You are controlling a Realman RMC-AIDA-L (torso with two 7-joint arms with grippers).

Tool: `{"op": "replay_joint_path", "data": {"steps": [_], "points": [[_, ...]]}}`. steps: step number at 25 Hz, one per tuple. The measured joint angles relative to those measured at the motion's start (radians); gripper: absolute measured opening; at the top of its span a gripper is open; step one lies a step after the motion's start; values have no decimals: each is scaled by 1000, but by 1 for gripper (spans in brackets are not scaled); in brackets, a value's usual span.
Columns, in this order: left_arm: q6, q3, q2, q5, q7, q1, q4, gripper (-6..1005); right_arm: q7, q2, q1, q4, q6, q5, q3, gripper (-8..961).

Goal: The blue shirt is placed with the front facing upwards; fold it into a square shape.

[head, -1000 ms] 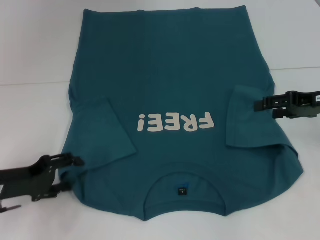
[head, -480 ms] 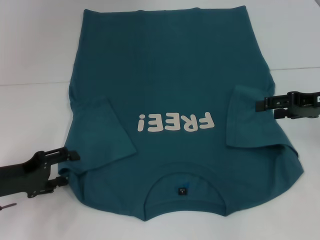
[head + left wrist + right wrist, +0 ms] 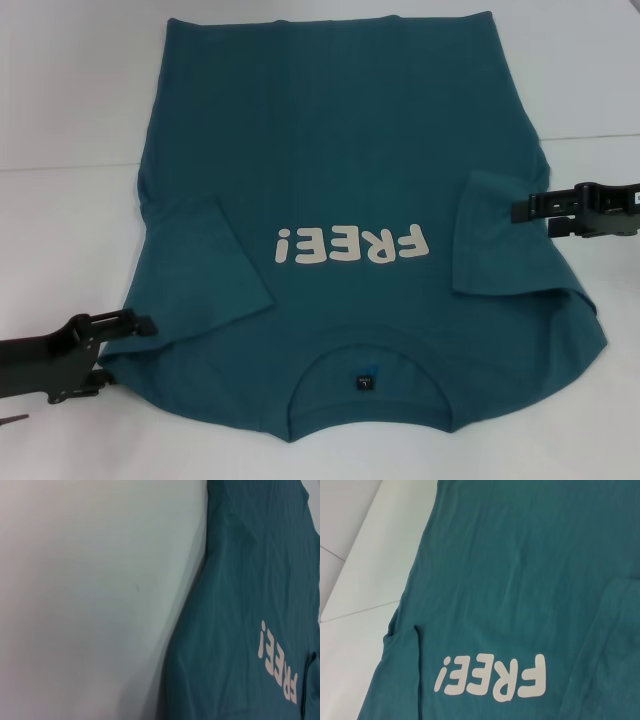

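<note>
Head view: shirt (image 3: 340,200) lies flat on the table (image 3: 60,230), print up, sleeves folded in; left gripper (image 3: 128,345) open at its near-left edge; right gripper (image 3: 518,209), gap unclear, over right sleeve. Wrist views: only shirt, table.

My head camera looks forward and down over the whole blue shirt (image 3: 340,200). Both my wrist cameras hang closer above it, sharing its white "FREE!" print (image 3: 492,677) with the head view.
</note>
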Motion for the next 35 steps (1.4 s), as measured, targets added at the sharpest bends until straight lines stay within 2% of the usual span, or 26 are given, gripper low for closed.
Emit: {"op": "replay_joint_path", "data": {"steps": [13,18,23,29,35], "points": [[-46,9,-6,-4,-8,-15,-7,822,2,0,0,0,0,1,0,857],[-60,6,-19,-22,3,-4,9,814,-1,2,0,0,0,2,1,857],[-61,0,-15,-24,3,-1,5,807,-1,1,-1,0,0,2,1,857],[-70,-1,-15,-25,9,-1,-1,600,-3,1,-2,0,-1,2,2,857],[-83,-17,-9,-70,87,-2,-51,250,-7,0,-4,0,-5,2,10,857]]}}
